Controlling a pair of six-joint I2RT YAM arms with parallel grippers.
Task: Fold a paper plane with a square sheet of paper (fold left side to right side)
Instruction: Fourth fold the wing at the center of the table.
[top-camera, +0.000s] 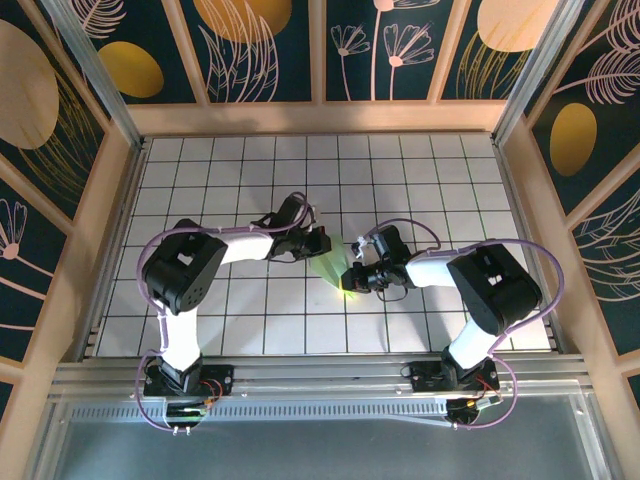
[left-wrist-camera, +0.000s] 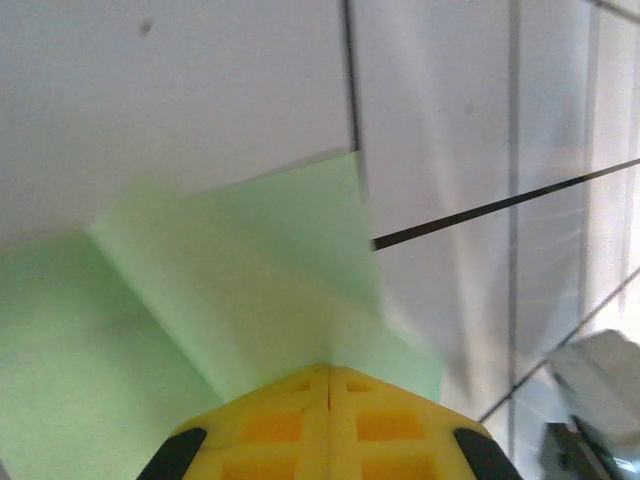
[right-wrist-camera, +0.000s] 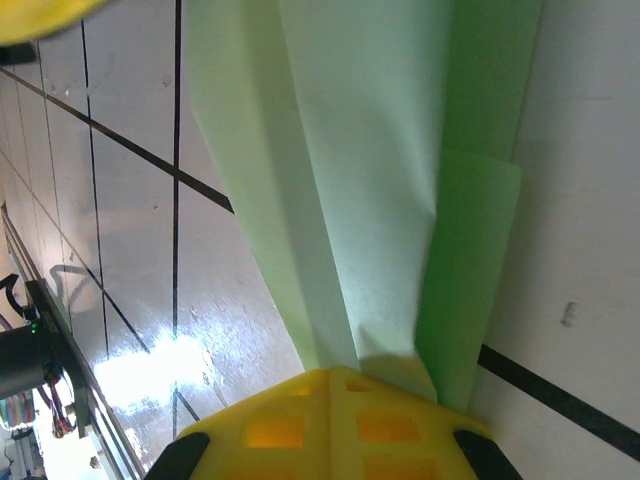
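Left end effector and right end effector pinch paper plane

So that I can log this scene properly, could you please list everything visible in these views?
pale green folded paper sheet: one, light green, mid-table between the two end effectors.
white grid-tiled table top: one, white with dark lines, under everything.
wooden-framed wall panels: several, dark blue with gold and pink plant motifs, on three sides of the table.
metal rail: one, silver, near edge, by the arm bases.
left arm: one, white and black, left of the paper.
right arm: one, white and black, right of the paper.
left end effector: one, yellow fingers, shut on the paper.
right end effector: one, yellow fingers, shut on the paper.
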